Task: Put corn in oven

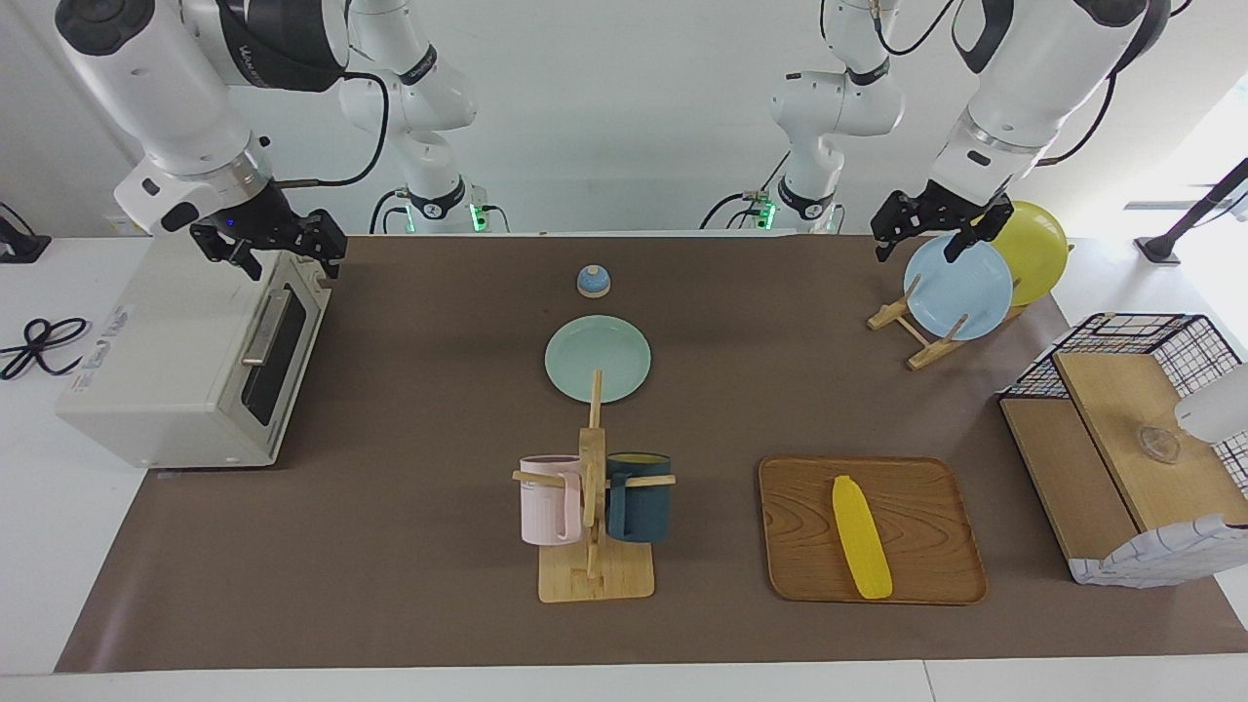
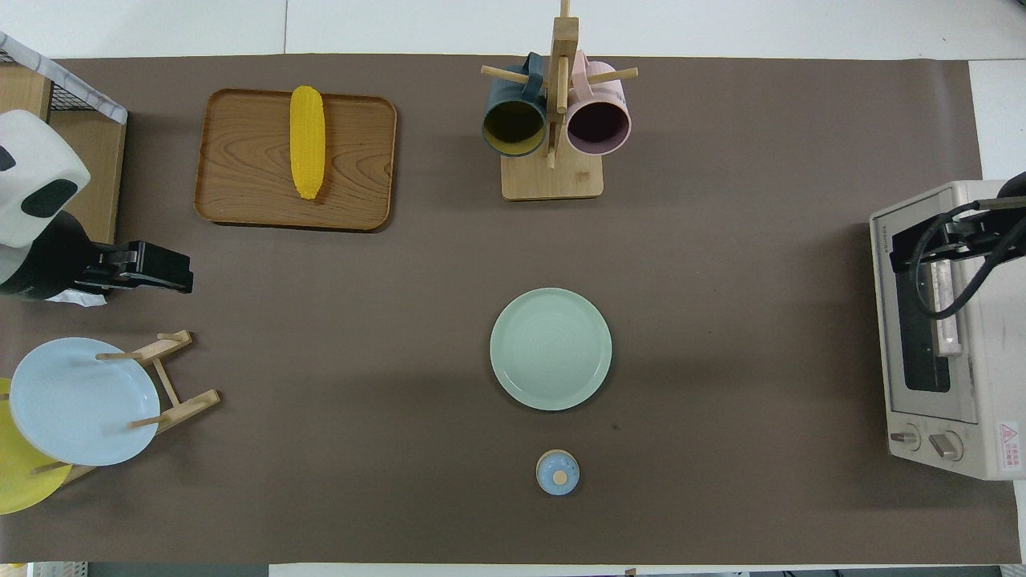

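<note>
Fingers (image 1: pixel 268 249) over oven (image 1: pixel 185 361); brown mat (image 1: pixel 409 546), white walls.

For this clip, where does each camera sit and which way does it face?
Facing view: high across the table, looking at the robots; both arms show in part, right gripper over the oven, left gripper over the plate rack.
Overhead view: above the robots' end, looking steeply down; only the left gripper and right gripper show.
Shared: corn on the wooden tray, mug tree, half a turn apart.
</note>
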Action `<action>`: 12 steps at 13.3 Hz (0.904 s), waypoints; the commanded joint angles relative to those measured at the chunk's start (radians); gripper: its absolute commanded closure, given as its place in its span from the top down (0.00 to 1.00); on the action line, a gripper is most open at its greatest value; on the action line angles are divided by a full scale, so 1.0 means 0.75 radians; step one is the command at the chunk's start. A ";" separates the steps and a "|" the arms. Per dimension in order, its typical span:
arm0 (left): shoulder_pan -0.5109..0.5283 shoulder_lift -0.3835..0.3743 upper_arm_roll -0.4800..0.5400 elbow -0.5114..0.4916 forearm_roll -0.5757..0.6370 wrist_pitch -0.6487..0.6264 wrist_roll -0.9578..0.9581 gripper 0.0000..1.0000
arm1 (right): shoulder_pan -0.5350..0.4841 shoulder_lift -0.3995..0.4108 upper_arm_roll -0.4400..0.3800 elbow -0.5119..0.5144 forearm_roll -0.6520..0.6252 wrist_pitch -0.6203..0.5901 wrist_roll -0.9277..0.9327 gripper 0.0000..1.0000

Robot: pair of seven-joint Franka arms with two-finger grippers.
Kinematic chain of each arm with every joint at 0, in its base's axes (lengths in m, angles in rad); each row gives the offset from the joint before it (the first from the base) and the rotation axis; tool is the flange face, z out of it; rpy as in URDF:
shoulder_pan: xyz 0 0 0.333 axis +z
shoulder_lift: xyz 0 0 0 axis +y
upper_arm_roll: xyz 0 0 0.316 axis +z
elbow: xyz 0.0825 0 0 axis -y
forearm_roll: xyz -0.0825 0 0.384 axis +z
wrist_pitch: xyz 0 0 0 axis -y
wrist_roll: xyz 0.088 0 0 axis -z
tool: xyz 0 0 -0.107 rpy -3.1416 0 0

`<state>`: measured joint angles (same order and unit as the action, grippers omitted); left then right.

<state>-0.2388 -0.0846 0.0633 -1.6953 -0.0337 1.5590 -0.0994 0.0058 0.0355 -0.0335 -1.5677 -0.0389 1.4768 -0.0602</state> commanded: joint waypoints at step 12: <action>0.022 -0.002 -0.007 -0.022 -0.025 0.110 -0.111 1.00 | -0.040 -0.045 0.016 -0.096 0.001 0.084 -0.060 0.27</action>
<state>-0.2376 -0.0835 0.0662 -1.6973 -0.0339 1.6069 -0.1637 0.0038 0.0350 -0.0327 -1.5756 -0.0390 1.4909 -0.0654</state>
